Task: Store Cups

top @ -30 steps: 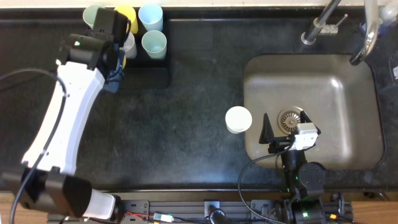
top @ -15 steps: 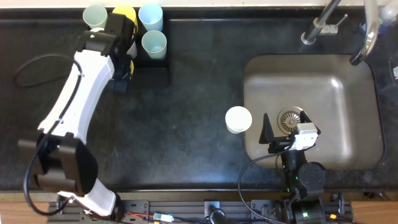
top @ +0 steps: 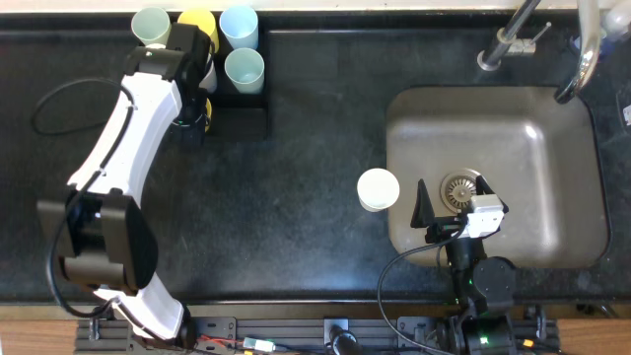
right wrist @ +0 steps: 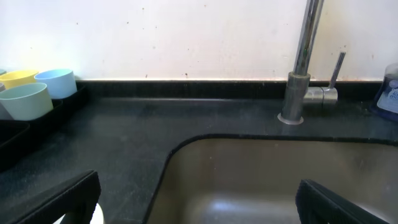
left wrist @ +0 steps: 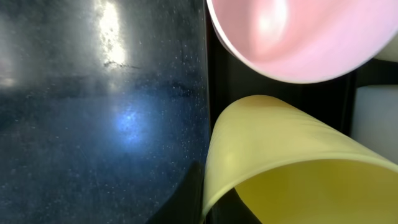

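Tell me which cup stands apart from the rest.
The white cup, alone on the counter by the sink's left rim; the others cluster at the black tray at the back.

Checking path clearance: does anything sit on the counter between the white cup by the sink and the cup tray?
Nothing visible does: only bare counter lies between the white cup and the tray.

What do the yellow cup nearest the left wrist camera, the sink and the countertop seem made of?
Yellow cup: likely plastic, smooth, semi-matte; thin, uniformly coloured wall. Sink: brushed stainless steel, by its grey satin sheen. Countertop: dark speckled stone or laminate, polished, with light glare on it; which is unclear.
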`<state>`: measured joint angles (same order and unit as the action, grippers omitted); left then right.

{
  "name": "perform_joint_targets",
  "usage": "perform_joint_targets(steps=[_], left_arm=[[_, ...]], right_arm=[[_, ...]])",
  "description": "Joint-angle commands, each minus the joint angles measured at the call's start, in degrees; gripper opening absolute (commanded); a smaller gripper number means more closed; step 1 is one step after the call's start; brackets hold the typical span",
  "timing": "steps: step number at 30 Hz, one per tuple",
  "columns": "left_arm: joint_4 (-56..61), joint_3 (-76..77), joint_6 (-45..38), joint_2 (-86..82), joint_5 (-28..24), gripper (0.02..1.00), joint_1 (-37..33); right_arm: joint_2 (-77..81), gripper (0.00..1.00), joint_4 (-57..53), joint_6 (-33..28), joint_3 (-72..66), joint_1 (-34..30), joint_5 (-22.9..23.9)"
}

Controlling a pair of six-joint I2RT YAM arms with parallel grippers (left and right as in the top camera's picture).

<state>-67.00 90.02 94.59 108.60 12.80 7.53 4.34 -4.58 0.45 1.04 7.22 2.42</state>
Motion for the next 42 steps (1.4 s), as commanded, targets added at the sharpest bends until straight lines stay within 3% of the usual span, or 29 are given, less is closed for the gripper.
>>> perform_joint_targets(steps=[1,10,17,21,26,29,31,34,37,39,42], left_arm=[[1.3,-0.1,0.5,2.3,-2.1,0.036,-0.5],[2.3,-0.1,0.0,2.6,-2.3,0.045,-0.8],[2.3,-0.1,0.0,1.9,-2.0,0.266,-0.8],[2.2,-0.1,-1.1,-3.0,0.4,0.555,-0.5],[3.2,-0.1,-6.5,-15.1,6.4,0.669,-0.2],[11.5,-0.5,-19.7,-23.9,10.7,0.715,0.2],[23.4,-2.0,-37.4,-29.6,11.0,0.733,0.3],[43.4,-7.8,-65.0,-37.2,4.9,0.757,0.2],[58.8,-17.3,-84.9,-44.4,-4.2,0.864,0.0],[64.5,-24.3,-90.8,-49.1,-7.4,1.000,-0.3],[69.7,-35.9,-92.0,-56.4,-9.0,0.998,-1.0]], right_arm=[[-0.7,0.998,0.3,0.5,-0.8,-0.1,0.4],[-0.7,0.998,0.3,0.5,-0.8,-0.1,0.4],[-0.7,0.996,0.3,0.5,-0.8,-0.1,0.4],[-0.7,0.998,0.3,0.5,-0.8,-0.1,0.4],[-0.7,0.998,0.3,0.5,-0.8,-0.1,0.4],[-0.7,0.996,0.3,0.5,-0.8,-0.1,0.4],[-0.7,0.998,0.3,0.5,-0.8,-0.1,0.4],[-0.7,0.998,0.3,0.5,-0.8,-0.1,0.4],[-0.7,0.998,0.3,0.4,-0.8,-0.1,0.4],[-0.7,0.996,0.3,0.5,-0.8,-0.1,0.4],[-0.7,0.996,0.3,0.5,-0.8,-0.1,0.4]])
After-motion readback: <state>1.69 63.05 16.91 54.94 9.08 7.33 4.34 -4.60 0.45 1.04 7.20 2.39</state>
